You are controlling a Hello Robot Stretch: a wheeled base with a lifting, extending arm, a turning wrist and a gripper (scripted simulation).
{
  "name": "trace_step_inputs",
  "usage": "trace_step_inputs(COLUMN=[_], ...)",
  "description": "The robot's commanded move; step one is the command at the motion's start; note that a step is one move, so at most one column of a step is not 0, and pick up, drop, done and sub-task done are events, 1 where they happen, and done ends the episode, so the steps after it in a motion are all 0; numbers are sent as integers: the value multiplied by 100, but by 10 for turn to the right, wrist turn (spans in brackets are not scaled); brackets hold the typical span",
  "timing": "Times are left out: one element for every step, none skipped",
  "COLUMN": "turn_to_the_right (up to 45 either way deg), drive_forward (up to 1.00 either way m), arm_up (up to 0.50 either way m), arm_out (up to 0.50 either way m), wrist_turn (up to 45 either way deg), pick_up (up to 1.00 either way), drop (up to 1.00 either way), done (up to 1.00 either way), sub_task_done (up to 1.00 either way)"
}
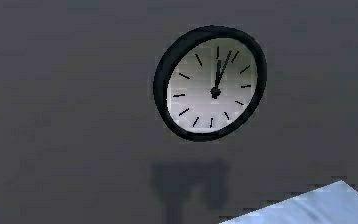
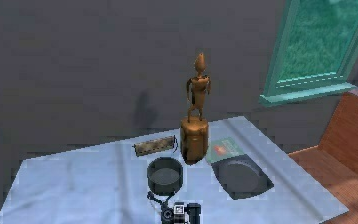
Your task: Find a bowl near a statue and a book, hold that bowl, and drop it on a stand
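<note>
Reading the arm side view from the bottom edge up, I find the tool (image 2: 165, 207) just left of its two white marker squares (image 2: 192, 211). How wide its fingers stand I cannot tell. Nor can I tell whether it has hold of anything, since the bowl (image 2: 164, 174) sits on the tabletop (image 2: 67, 180) right behind its far end.

The bowl is dark, round and fairly deep-walled. I judge it rigid and light, with a smooth wall that could slip. The near rim looks the best hold, with one finger inside the wall and one outside.

Little of the arm shows beyond its far end, so I judge it barely extended, with the tool low at the tabletop's near side.

Beyond the bowl lies a flat oblong (image 2: 152, 149) that I take for a harmonica. Just to its right a wooden statue (image 2: 197, 88) stands on a brown base (image 2: 194, 140). A dark flat tray (image 2: 242, 176) lies right of the bowl. Farther right is a window (image 2: 322, 45). In the forward view a wall clock (image 1: 212, 82) hangs.
</note>
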Motion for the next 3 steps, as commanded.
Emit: trace_step_inputs(turn_to_the_right=[0,0,0], drive_forward=[0,0,0], arm_up=[0,10,36], arm_out=[0,0,0], wrist_turn=[0,0,0], pick_up=[100,0,0], drop=[0,0,0], done=[0,0,0], sub_task_done=[0,0,0])
